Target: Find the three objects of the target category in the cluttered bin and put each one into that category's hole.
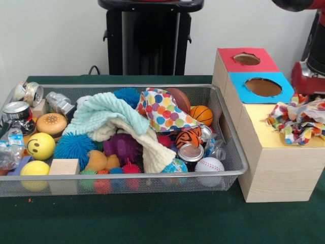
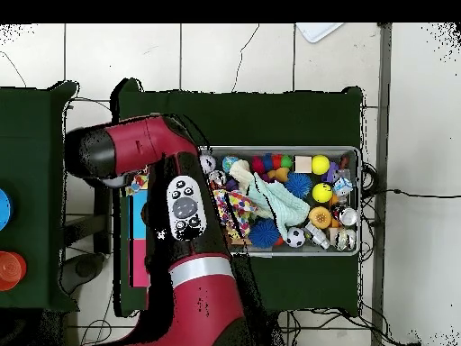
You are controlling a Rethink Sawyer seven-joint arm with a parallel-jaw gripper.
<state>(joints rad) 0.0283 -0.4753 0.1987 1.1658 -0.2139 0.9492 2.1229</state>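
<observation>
Partly cut off, the pincer (image 1: pixel 304 104) seems clenched on a patterned cloth (image 1: pixel 297 122) over the wooden box (image 1: pixel 277 168)

polka-dot cloth (image 1: pixel 163 113) multi | smiley ball (image 1: pixel 41 146) yel | box tops (image 1: pixel 248 60) red/blue/yel

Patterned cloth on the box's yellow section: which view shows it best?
Front view: the patterned cloth lies crumpled on the box, below the arm. In the overhead view the arm covers nearly all of it; only a scrap shows.

Crumpled multicoloured cloth (image 1: pixel 297 121) atop yellow box (image 1: pixel 277 152)
</observation>
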